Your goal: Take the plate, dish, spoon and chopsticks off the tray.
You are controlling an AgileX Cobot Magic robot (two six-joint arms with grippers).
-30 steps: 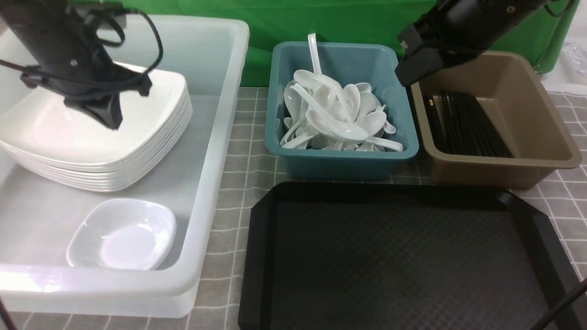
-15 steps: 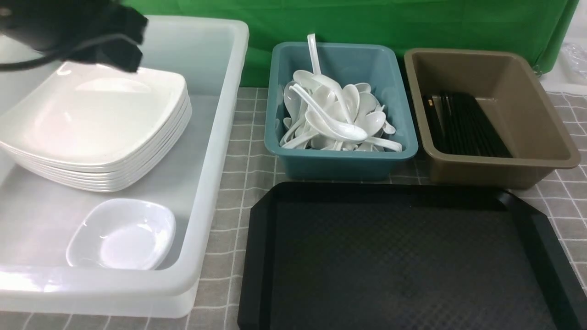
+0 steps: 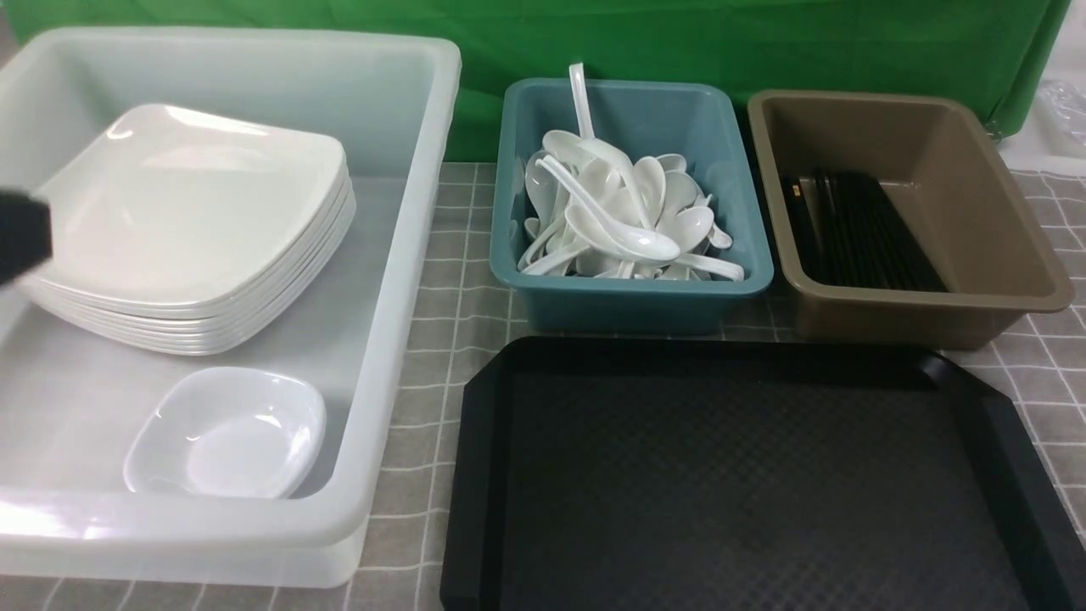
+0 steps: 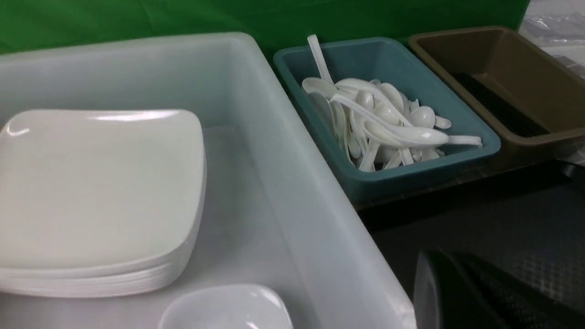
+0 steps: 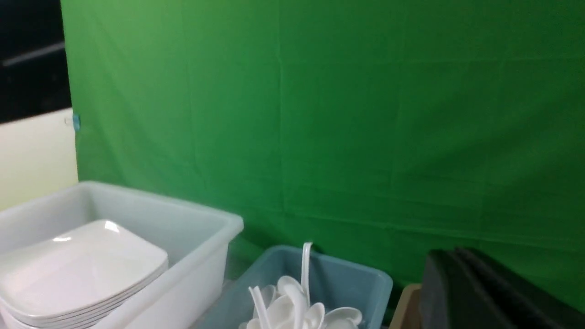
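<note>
The black tray (image 3: pixel 747 475) lies at the front right, and nothing rests on its textured surface. A stack of white square plates (image 3: pixel 187 212) and a small white dish (image 3: pixel 227 434) sit inside the white bin (image 3: pixel 424 170). White spoons (image 3: pixel 632 242) are heaped in the teal bin (image 3: pixel 636 310). Black chopsticks (image 3: pixel 865 229) lie in the brown bin (image 3: pixel 1001 221). Only a black tip of my left gripper (image 3: pixel 21 236) shows at the far left edge; its fingers are shut and hold nothing (image 4: pixel 452 274). My right gripper (image 5: pixel 452 260) is out of the front view, shut and raised, facing the green backdrop.
A grey checked cloth (image 3: pixel 441 339) covers the table between the bins. A green curtain (image 3: pixel 679 42) hangs behind them. The three bins stand in a row behind and to the left of the tray.
Both arms have pulled back from over the bins. The left arm has moved from above the plates to the left edge, and the right arm has left the front view.
</note>
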